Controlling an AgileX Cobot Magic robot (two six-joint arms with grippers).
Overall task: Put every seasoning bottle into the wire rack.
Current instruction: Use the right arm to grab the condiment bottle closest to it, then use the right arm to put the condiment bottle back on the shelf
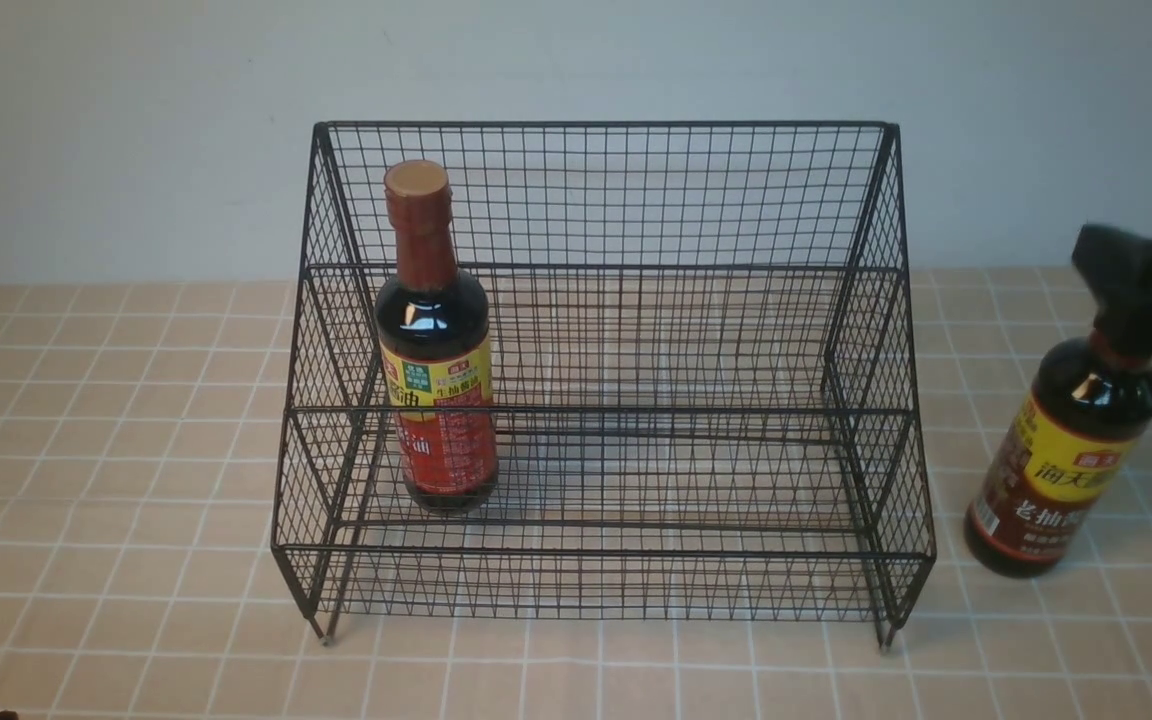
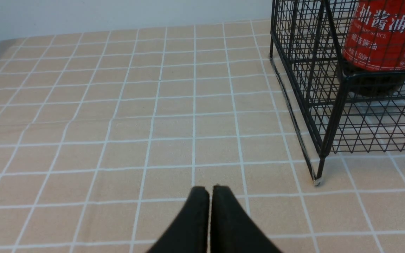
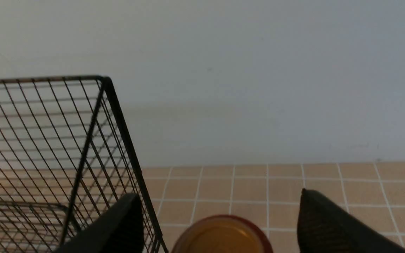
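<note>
**One bottle racked, one waiting at the desk's right edge**

Here's the picture: the red-label bottle (image 1: 441, 400) stands upright on the lower shelf of the wire rack (image 1: 601, 124), close to its left side. The rack sits mid-desk, toward the far edge. The brown-label bottle (image 1: 1061, 470) is outside it, on the desk (image 1: 106, 450) near the right edge, just beside the rack's right wall.

The right gripper (image 3: 218, 195) hangs over that bottle with its fingers (image 3: 329, 225) spread wide. The tan cap (image 3: 222, 235) sits between them and touches neither. The left gripper (image 2: 210, 191) is pressed together, holding nothing, low over the desk near the rack's near-left foot.

Now the danger. This bottle is tall, dark and glossy, with a slim reddish neck. In the front view it seems to lean, though that may be the camera's angle. A finger that clips the cap off-centre could tip it toward the desk's edge. A pinch high on the smooth neck could let it swing or slip. The rack's right wall is close too, so a low carry risks knocking the bottle's base against the wire.
</note>
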